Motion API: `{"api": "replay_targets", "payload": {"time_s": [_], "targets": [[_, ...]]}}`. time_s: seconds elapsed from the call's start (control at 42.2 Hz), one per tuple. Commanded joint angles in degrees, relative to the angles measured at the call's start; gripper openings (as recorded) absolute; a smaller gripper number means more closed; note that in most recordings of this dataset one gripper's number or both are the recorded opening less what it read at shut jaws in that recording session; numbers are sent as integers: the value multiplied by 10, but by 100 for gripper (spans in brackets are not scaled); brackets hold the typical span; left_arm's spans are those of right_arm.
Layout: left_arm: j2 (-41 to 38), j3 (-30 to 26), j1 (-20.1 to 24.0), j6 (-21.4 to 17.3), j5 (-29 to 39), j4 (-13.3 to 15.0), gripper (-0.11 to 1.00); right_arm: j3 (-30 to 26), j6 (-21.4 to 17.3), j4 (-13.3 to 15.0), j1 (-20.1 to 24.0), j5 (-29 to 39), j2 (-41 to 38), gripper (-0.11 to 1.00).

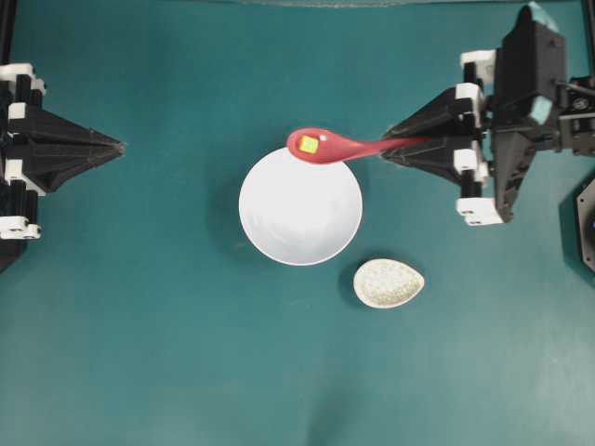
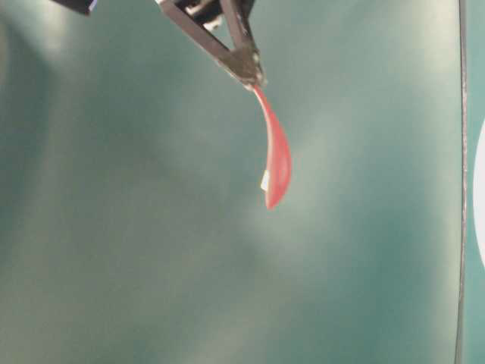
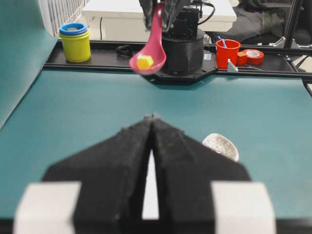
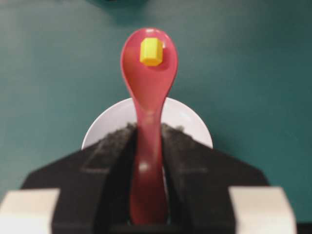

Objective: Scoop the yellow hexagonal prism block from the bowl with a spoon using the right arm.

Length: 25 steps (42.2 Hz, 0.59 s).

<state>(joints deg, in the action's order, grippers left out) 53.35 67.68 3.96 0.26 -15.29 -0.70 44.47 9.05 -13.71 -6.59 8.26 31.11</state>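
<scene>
The spoon (image 1: 327,146) was held by its handle in the right gripper (image 1: 409,146), the two fingers clamped on either side of the handle's end. Seen from overhead, its long axis ran nearly level from right to left, the handle to the right in the gripper and the deep scoop pointing left. The scoop was seen over the far rim of the bowl (image 1: 300,206), raised clear of the table (image 1: 139,325) as the table-level view showed. The yellow hexagonal prism block (image 1: 308,144) lay inside the scoop, near its left tip, and the bowl itself was seen bare and white. A speckled spoon rest (image 1: 389,283) sat on the table just to the near right of the bowl. The left gripper (image 1: 119,146) was kept well apart at the left edge, its fingers pressed together on nothing.
</scene>
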Motion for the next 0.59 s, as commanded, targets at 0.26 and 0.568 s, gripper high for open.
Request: {"api": "replay_targets", "payload": {"time_s": [0.26, 0.568], "targets": [[-4, -15, 2, 1, -4, -1, 0, -3, 7, 1, 1, -1, 16, 23], [-4, -15, 2, 0, -2, -1, 0, -3, 8, 1, 0, -1, 16, 23]]}}
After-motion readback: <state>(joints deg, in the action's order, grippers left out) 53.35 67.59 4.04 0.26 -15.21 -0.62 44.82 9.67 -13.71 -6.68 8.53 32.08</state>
